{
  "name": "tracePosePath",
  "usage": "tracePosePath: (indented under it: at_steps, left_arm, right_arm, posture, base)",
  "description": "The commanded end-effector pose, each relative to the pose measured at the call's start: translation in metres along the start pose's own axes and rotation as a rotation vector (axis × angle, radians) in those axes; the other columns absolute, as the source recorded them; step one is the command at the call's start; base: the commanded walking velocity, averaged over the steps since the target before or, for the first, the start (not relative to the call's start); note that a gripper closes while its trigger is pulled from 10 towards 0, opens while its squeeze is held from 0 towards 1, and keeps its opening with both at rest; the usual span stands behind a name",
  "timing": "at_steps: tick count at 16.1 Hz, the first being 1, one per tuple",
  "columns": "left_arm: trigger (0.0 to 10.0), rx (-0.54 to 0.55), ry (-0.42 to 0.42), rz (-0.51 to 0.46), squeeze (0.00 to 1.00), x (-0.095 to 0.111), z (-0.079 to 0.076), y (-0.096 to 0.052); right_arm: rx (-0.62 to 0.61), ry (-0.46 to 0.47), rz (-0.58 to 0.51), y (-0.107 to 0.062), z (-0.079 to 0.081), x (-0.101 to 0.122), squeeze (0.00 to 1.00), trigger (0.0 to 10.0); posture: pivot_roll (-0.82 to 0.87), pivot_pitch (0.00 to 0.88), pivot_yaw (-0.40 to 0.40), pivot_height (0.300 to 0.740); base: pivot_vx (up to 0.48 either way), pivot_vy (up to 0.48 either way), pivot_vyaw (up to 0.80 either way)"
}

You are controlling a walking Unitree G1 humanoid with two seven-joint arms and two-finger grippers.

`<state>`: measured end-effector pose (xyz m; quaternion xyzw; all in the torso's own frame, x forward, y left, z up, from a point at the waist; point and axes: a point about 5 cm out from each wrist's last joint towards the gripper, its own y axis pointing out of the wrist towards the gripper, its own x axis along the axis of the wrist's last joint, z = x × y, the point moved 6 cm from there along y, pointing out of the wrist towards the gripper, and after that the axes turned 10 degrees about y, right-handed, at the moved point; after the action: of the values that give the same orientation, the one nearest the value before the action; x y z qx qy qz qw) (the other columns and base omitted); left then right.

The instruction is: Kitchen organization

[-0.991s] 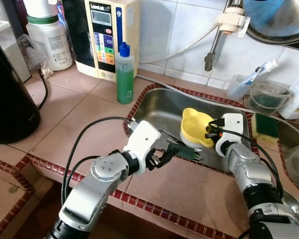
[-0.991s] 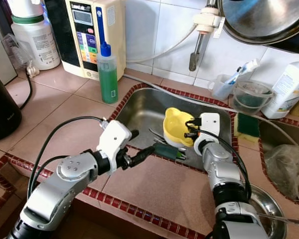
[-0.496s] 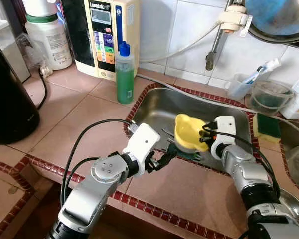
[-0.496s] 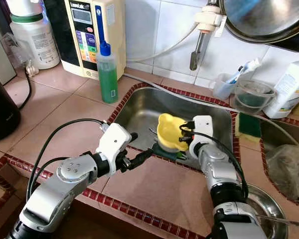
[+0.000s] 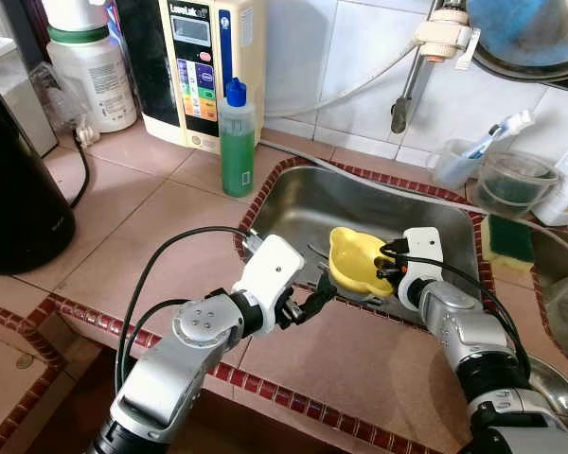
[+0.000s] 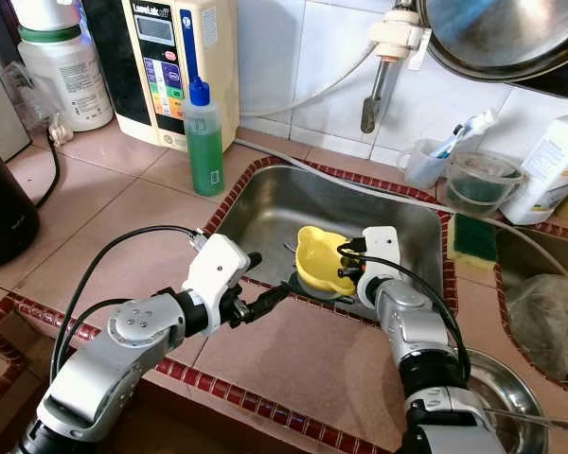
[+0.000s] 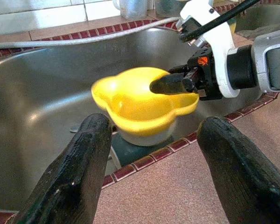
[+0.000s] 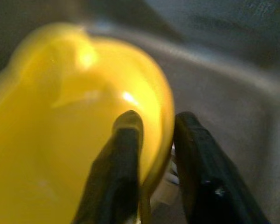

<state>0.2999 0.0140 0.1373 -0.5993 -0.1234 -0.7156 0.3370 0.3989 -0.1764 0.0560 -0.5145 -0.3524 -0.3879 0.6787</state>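
- Right gripper (image 7: 189, 84) jaws pinch the yellow bowl's (image 5: 358, 262) rim, one finger inside, holding it in the sink (image 5: 303, 203).
- Left gripper (image 5: 314, 298), at the bowl's 8 o'clock, jaws spread empty, likely to receive it.

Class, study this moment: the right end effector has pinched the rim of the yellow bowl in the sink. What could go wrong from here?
1. The right end effector grips the yellow bowl only by a thin rim edge; it could slip and drop in the sink.
2. The left end effector hovers open near the sink's front edge, so the two arms might collide.
3. The bowl hangs over utensils lying beneath it and may knock them.
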Motion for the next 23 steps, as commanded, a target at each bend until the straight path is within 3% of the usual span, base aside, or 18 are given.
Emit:
tracePosePath:
  at_steps: [1,11,18,19,22,23]
  left_arm:
    - [10.0,-0.011,0.015,-0.009,0.0,0.005,-0.003,-0.001]
    - [10.0,0.004,0.017,-0.01,0.0,0.007,0.003,0.0]
    - [10.0,0.022,0.021,-0.019,0.0,0.009,0.007,0.001]
    - [10.0,0.027,0.024,-0.02,0.0,0.009,0.008,0.001]
    - [10.0,0.074,0.049,-0.037,0.0,0.009,0.015,0.001]
    - [10.0,0.197,0.041,-0.07,0.0,0.007,0.036,-0.001]
  right_arm:
    - [-0.001,0.006,0.001,-0.001,-0.001,0.001,1.0,10.0]
    - [-0.037,-0.004,-0.052,0.001,-0.006,0.013,1.0,10.0]
    - [-0.122,0.011,-0.264,-0.004,-0.016,0.057,1.0,10.0]
    - [-0.121,0.014,-0.3,-0.005,-0.015,0.064,0.0,10.0]
    - [-0.086,-0.005,-0.457,-0.015,-0.004,0.088,0.0,10.0]
    - [-0.048,0.011,-0.516,-0.018,0.006,0.093,0.0,10.0]
  posture:
    - [-0.01,0.041,-0.05,0.74]
    - [0.0,0.043,-0.053,0.74]
    - [0.01,0.033,-0.06,0.74]
    - [0.01,0.031,-0.061,0.74]
    - [0.01,0.026,-0.062,0.74]
    - [0.01,0.014,-0.064,0.74]
  base:
    - [0.0,0.0,0.0]
    - [0.0,0.0,0.0]
    - [0.0,0.0,0.0]
    - [0.0,0.0,0.0]
    - [0.0,0.0,0.0]
    - [0.0,0.0,0.0]
